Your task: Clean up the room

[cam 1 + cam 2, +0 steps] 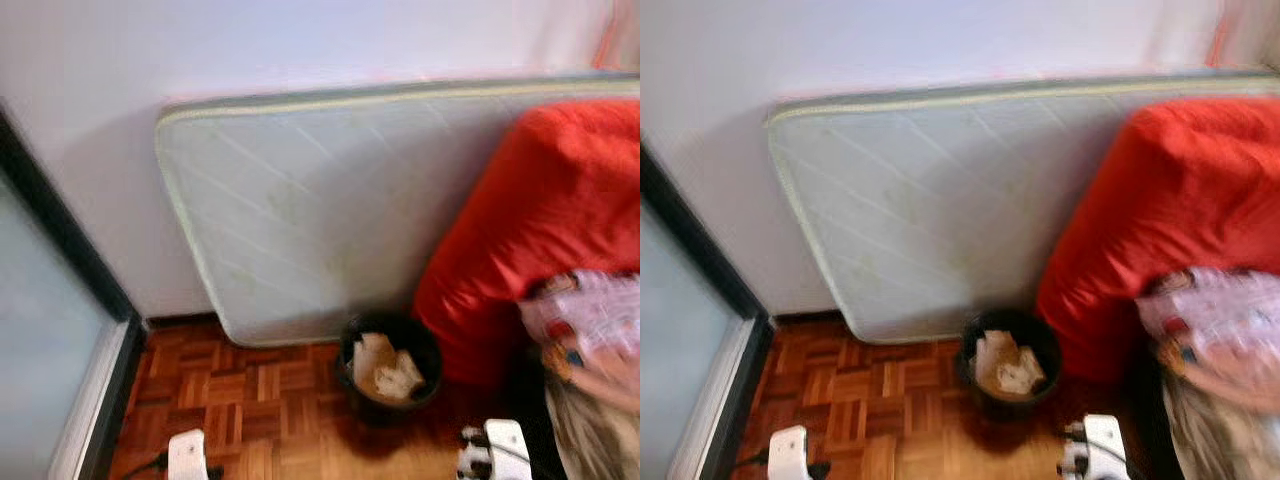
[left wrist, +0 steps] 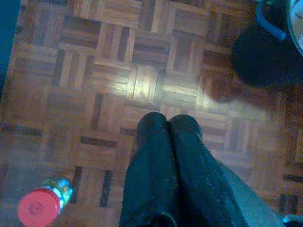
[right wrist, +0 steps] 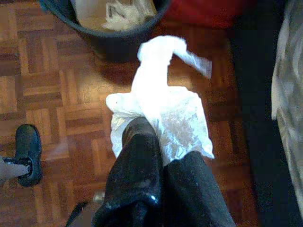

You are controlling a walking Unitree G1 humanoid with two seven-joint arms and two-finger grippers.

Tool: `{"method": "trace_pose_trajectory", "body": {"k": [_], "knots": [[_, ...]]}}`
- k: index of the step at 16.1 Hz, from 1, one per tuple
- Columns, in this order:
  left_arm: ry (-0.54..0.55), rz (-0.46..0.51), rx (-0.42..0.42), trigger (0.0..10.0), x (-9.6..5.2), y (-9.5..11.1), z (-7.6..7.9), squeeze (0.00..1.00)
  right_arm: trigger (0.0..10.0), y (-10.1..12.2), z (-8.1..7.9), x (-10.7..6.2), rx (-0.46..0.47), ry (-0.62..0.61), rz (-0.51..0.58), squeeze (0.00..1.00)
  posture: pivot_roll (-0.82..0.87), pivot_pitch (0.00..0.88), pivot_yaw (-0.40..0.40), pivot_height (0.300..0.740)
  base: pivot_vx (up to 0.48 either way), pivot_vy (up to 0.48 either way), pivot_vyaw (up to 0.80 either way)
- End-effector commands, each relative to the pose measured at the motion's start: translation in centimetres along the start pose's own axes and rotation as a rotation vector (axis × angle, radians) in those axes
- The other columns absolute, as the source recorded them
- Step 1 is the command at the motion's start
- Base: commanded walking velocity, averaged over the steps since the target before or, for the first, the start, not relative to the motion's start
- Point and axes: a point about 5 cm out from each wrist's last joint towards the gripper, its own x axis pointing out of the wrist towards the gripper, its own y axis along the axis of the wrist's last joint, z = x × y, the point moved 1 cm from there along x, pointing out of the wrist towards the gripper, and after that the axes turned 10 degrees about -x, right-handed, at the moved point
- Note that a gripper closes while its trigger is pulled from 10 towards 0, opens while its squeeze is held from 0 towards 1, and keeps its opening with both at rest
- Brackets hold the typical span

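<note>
A black waste bin (image 1: 386, 408) with crumpled paper inside stands on the parquet floor, at the foot of a leaning mattress. In the right wrist view my right gripper (image 3: 163, 142) is shut on a crumpled white tissue (image 3: 163, 90). The tissue hangs over the floor just short of the bin (image 3: 118, 42). My left gripper (image 2: 169, 122) is shut with nothing in it, pointing down at bare parquet. A small bottle with a red cap (image 2: 43, 202) lies on the floor near it. Both white forearms show at the bottom of the eye views.
A pale mattress (image 1: 320, 210) leans on the white wall. A big red cushion (image 1: 545, 230) and patterned cloth (image 1: 590, 320) crowd the right side. A dark-framed glass door (image 1: 60, 250) bounds the left. A black foot (image 3: 27, 146) rests on the floor.
</note>
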Motion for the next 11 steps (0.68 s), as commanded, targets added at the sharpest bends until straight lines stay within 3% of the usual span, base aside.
{"method": "trace_pose_trajectory", "body": {"k": [1,9,11], "knots": [[0.013,-0.008,0.000,10.0,-0.07,-0.15,-0.35,0.00,10.0,0.50,-0.05,0.07,0.009,0.000,0.020,0.00,0.07,0.000,0.007,0.740,0.251,0.000,0.00],[0.012,-0.006,0.001,10.0,-0.03,-0.09,-0.24,0.00,10.0,0.58,-0.08,0.08,0.001,0.006,0.023,0.00,0.06,0.000,0.007,0.740,0.254,0.000,0.00],[0.012,-0.007,0.001,10.0,-0.05,-0.13,-0.24,0.00,10.0,0.63,-0.08,0.08,-0.010,0.010,0.027,0.00,0.06,0.000,0.007,0.740,0.255,0.000,0.80]]}}
